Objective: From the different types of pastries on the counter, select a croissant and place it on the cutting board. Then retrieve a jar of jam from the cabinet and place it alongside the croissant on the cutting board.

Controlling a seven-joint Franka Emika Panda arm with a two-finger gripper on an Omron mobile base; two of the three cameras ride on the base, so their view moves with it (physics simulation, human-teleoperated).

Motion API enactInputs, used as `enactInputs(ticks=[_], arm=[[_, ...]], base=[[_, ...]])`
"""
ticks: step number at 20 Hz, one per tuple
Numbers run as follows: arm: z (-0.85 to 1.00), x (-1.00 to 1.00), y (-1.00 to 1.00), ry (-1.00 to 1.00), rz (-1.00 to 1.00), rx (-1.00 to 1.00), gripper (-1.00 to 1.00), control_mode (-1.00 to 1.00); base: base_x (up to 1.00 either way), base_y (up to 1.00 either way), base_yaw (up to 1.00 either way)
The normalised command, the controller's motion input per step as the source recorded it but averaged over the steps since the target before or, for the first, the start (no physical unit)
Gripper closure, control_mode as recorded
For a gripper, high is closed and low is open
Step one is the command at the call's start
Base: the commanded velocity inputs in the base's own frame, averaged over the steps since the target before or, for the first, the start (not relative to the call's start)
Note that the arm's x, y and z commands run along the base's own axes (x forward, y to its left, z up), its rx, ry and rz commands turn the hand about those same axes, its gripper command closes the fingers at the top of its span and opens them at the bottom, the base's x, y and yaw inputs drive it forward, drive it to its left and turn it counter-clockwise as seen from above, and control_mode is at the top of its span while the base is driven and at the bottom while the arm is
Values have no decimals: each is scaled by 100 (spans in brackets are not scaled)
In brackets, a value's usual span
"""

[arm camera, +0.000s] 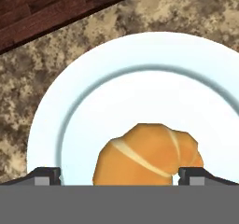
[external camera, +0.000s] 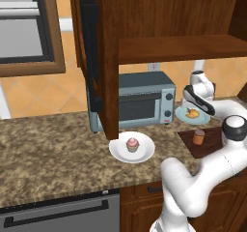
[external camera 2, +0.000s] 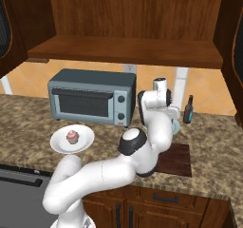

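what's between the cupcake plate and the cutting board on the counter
Bare speckled counter: in the left base view nothing lies between the cupcake plate and the cutting board, which already holds the jam jar.

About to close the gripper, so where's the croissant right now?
The croissant sits on its pale teal plate, between the open gripper's fingertips in the hand view, beside the cutting board.

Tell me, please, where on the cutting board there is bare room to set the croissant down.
The cutting board is bare on its near-left part, towards the cupcake plate. The jar of jam stands on the board, and the board's right part is bare too. It is crowded behind: the croissant on its teal plate sits just past the board's far edge, under the open gripper.
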Motion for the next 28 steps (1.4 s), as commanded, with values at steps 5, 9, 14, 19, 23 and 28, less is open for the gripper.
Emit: enactInputs(ticks=[5,9,14,19,23,28], arm=[[-28,3,0,9,0,0,-100,-100],[-38,8,0,9,-2,0,-100,-100],[-52,16,0,11,-4,0,100,-100],[-24,12,0,7,-6,0,100,-100],[23,0,0,0,-2,1,100,-100],[49,-11,0,8,0,3,100,-100]], base=[[0,0,0],[0,0,0],[0,0,0],[0,0,0],[0,0,0],[0,0,0]])
